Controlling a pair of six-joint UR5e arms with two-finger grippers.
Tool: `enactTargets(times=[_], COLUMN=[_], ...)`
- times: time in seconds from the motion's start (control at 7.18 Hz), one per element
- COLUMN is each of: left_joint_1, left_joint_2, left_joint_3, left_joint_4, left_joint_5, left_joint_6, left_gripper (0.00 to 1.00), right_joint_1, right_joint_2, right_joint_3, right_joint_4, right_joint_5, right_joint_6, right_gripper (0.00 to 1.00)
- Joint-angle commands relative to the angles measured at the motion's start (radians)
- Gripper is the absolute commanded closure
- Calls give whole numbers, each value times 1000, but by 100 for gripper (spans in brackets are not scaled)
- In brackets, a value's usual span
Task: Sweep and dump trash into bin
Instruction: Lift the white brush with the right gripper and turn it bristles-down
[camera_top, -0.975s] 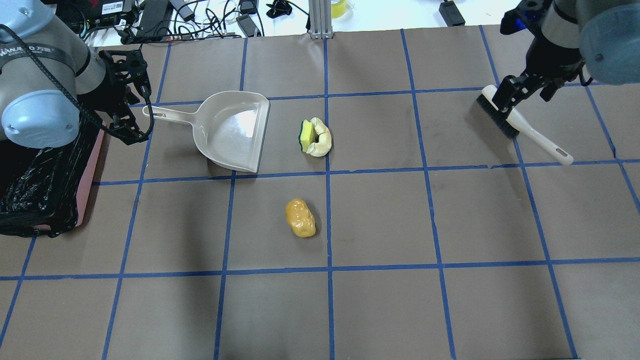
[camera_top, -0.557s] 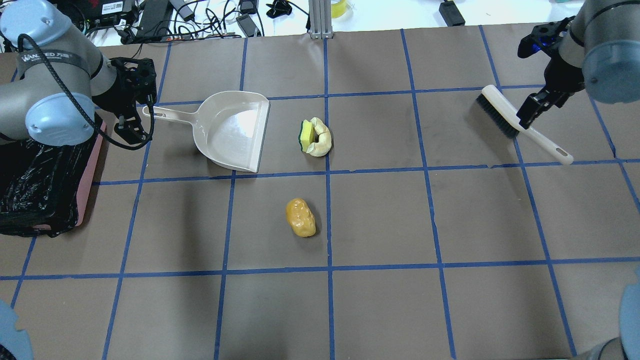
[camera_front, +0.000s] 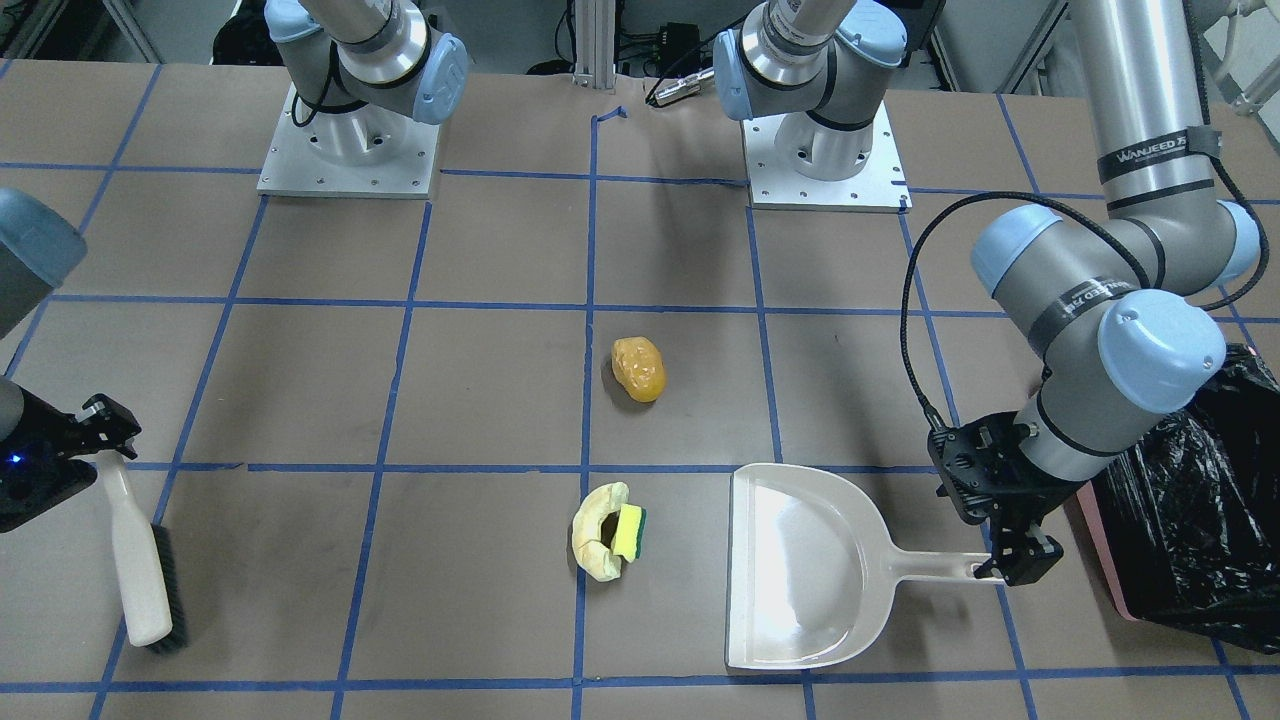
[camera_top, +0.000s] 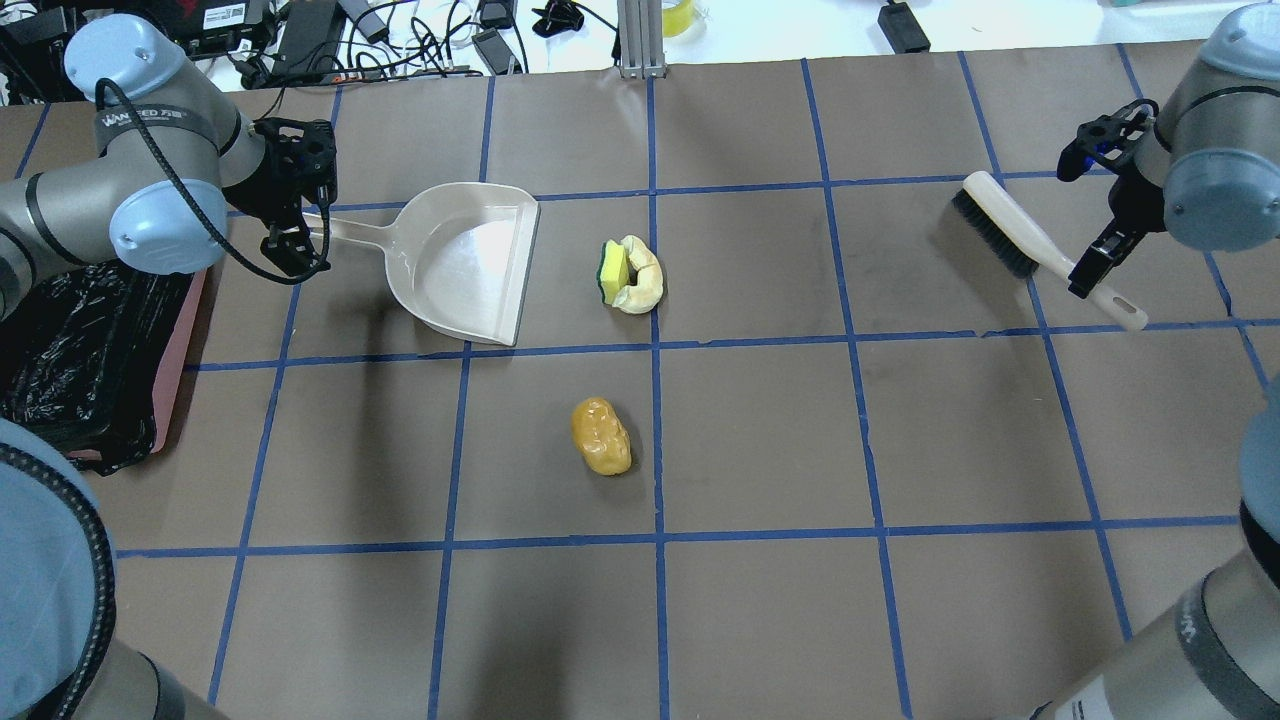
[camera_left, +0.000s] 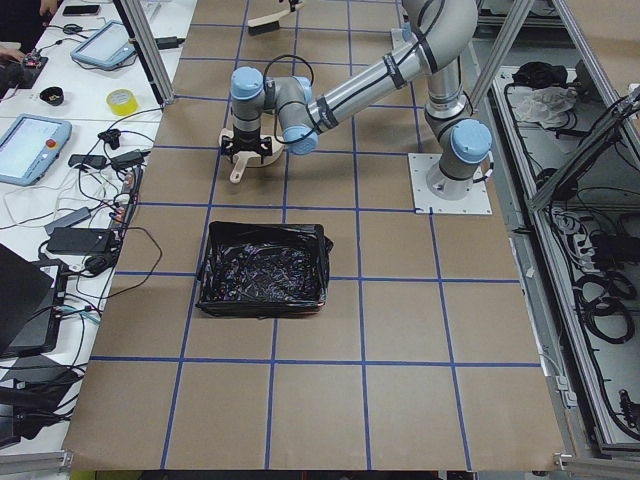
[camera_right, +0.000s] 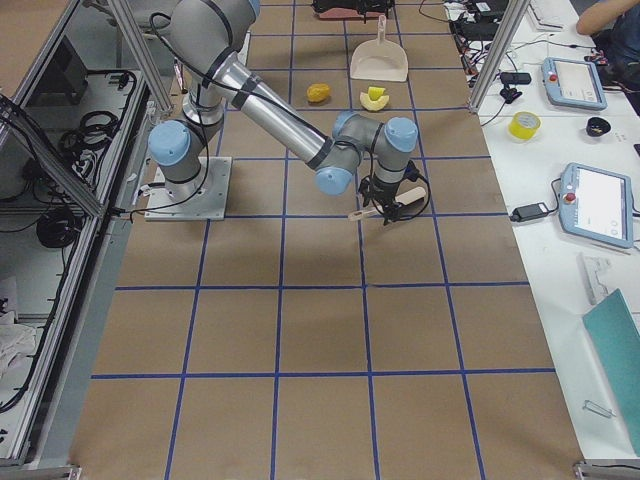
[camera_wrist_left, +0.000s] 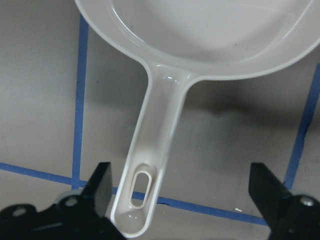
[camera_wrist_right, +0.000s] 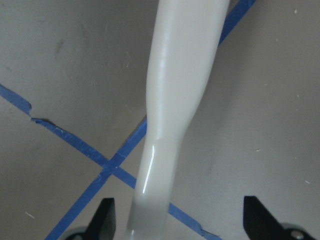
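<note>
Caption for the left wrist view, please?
Open left gripper straddles the dustpan handle near its end, not yet closed.

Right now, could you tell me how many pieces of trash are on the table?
3. The orange-yellow lump lies alone mid-table; the cream crescent and yellow-green sponge touch each other near the dustpan. None looks hidden.

A robotics lab: two grey industrial arms (camera_front: 1090, 330) are standing bolted to metal plates (camera_front: 290, 175) on a large table (camera_top: 760, 440) covered in brown paper gridded with blue tape (camera_top: 657, 500). Beside the table, opposite the arms' bases, a white bench (camera_right: 545, 170) is carrying touchscreen control pendants (camera_right: 597, 203) and tangled cables (camera_left: 95, 205). An aluminium frame post (camera_top: 640, 35) is rising at the table's edge.
</note>
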Motion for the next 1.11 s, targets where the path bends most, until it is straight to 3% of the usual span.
enactTargets(times=[0.0, 0.42, 0.7, 0.97], left_joint_1=[1, 4, 7, 10], left_joint_2=[-26, -42, -54, -48], left_joint_3=[11, 1, 13, 45], left_joint_4=[-1, 1, 2, 7], left_joint_5=[-9, -9, -9, 1], left_joint_6=[-43, -41, -40, -35], left_gripper=[7, 7, 8, 9], right_joint_1=[-1, -3, -1, -1], right_joint_2=[-6, -26, -26, -29], right_joint_3=[1, 1, 2, 1], right_joint_4=[47, 98, 97, 92], right_joint_5=[0, -6, -24, -31], right_joint_6=[-1, 4, 3, 12], right_gripper=[19, 38, 63, 78])
